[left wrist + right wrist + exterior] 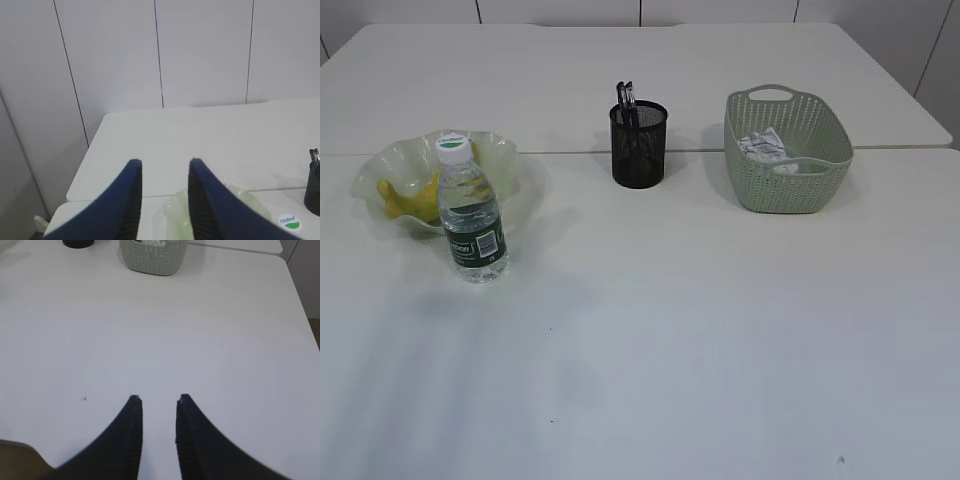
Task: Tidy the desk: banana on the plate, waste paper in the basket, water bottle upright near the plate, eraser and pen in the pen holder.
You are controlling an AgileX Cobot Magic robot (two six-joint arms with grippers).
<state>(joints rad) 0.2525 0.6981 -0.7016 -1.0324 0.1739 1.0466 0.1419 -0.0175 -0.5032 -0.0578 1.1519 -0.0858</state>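
Note:
The yellow banana (405, 202) lies on the wavy pale green plate (510, 160) at the left. An upright water bottle (472, 212) with a white cap stands just in front of the plate. A pen (624, 101) sticks out of the black mesh pen holder (639, 145); the eraser is hidden. Crumpled waste paper (763, 146) lies inside the green basket (790, 185). Neither arm shows in the exterior view. My left gripper (164, 163) is open and empty, high above the plate (175, 215) and the bottle cap (290, 222). My right gripper (158, 399) is open and empty over bare table.
Two white tables meet along a seam (560, 153) behind the plate and pen holder. A panelled wall (160, 50) rises behind the far table. The right table edge (302, 305) runs well to the right of the basket (154, 256).

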